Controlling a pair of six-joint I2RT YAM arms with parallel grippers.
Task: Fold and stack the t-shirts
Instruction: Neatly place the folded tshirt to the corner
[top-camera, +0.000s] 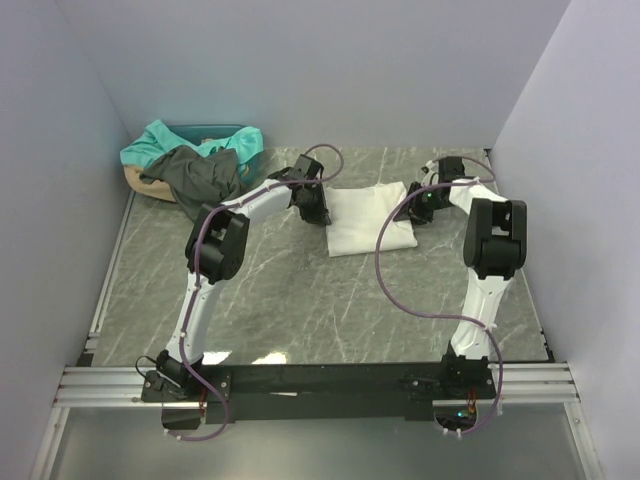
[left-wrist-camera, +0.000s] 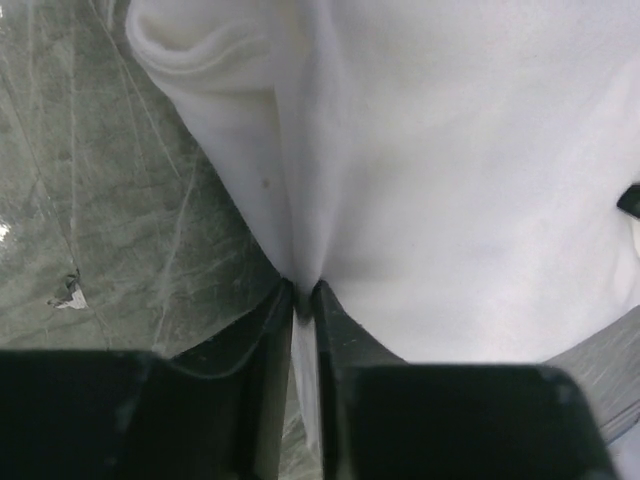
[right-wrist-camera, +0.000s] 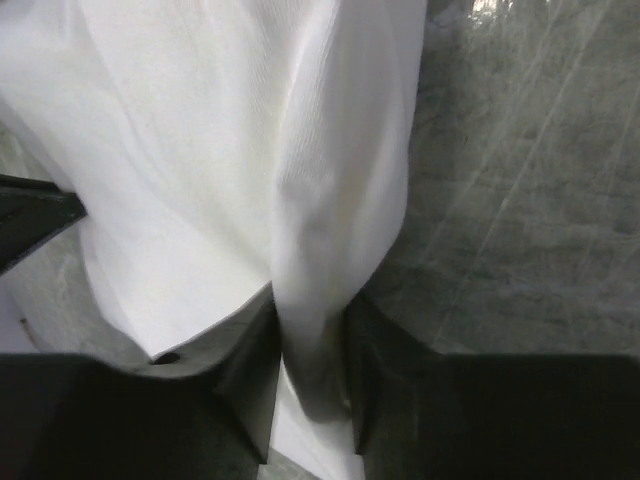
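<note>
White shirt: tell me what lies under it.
Only the table shows around the white shirt, which rests on it. Anything beneath its folds is covered.

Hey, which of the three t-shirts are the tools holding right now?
The white t-shirt, lying mid-table: the left tool and right tool each pinch its cloth. The dark grey t-shirt and teal t-shirt lie heaped at the back left, ungripped.

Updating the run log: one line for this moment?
white t-shirt: folded, mid-table | left end effector: shut on its left edge | right end effector: shut on its right edge | dark grey t-shirt, teal t-shirt: heaped far-left
</note>
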